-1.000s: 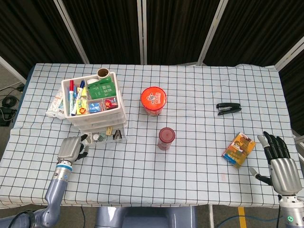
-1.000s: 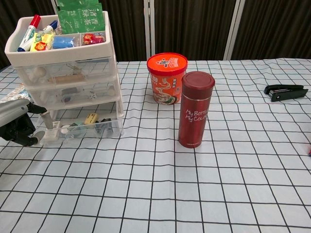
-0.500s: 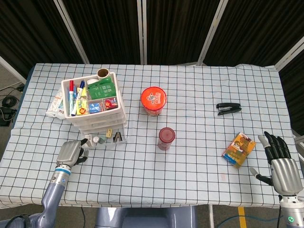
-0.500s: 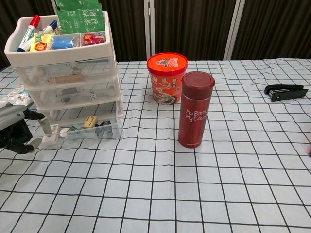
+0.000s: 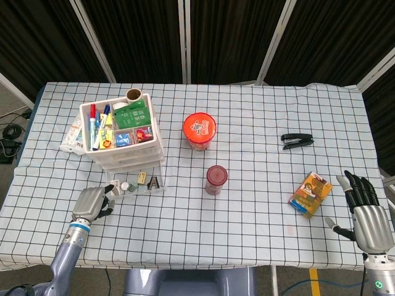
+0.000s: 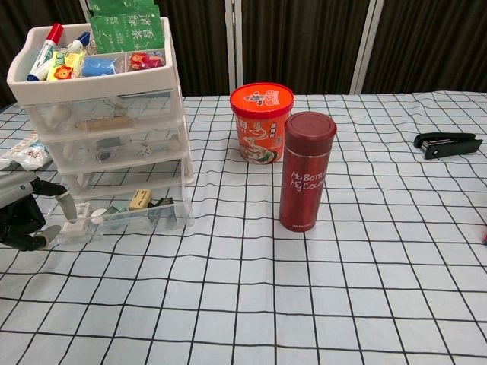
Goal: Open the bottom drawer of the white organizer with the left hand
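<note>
Drawer [image 5: 138,184] sticks out from the base of the organizer [image 5: 121,137], at table's left, toward my near edge. Left hand [image 5: 91,203] sits at its front left corner, fingers curled in at the drawer front; whether they hook it, I can't tell. Pull axis runs straight back to me. Right hand [image 5: 364,213] spread, well apart, idle.

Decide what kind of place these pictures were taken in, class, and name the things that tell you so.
Probably a robot test area, not a home: a table with a checked cloth, black curtain panels behind it, and mismatched props such as a white organizer, a stapler and a red flask.
</note>
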